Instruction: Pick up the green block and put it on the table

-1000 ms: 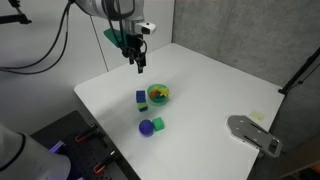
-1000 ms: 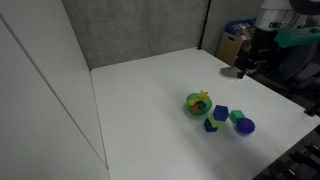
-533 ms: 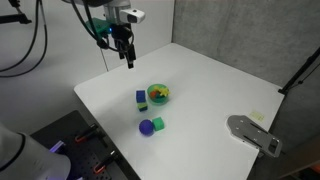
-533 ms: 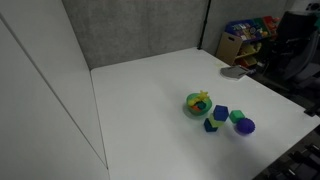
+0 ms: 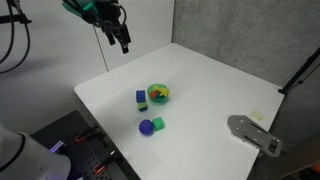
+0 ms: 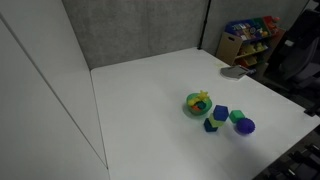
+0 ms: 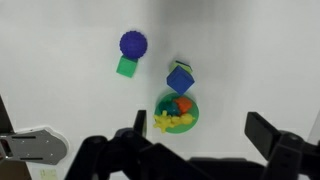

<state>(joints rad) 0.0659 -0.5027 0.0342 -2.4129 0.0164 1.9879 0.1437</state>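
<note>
Four small things lie grouped near the middle of the table [image 5: 220,90] in an exterior view: a green bowl [image 5: 158,95], a blue block [image 5: 141,97] just beside it, a purple ball [image 5: 146,128] and the green block [image 5: 158,123]. The green block rests on the tabletop right next to the ball, on the near side of the bowl. A flat grey object [image 5: 253,134] lies at a corner of the table, well apart from the group. The gripper [image 5: 123,42] hangs high over the far edge of the table, well away from the blocks and holding nothing. How wide its fingers stand is hard to tell here.

Beside a white wall, in an exterior view, the same group shows toward the right of the table. The bowl [image 6: 198,103] is nearest the middle, then the blue block [image 6: 221,113], with the green block [image 6: 236,117] between that block and the ball [image 6: 245,126]. The grey object [image 6: 233,72] lies near the far edge.

From the wrist view, the gripper [image 7: 198,138] looks down with its two fingers [image 7: 264,131] spread wide apart and nothing between them. Below lie the bowl [image 7: 177,118], holding yellow and orange pieces, and the blue block [image 7: 180,79] just beside its rim. Farther off, the green block [image 7: 126,67] sits on the white surface just beside the ball [image 7: 133,43]. Whether those two touch I cannot tell.
</note>
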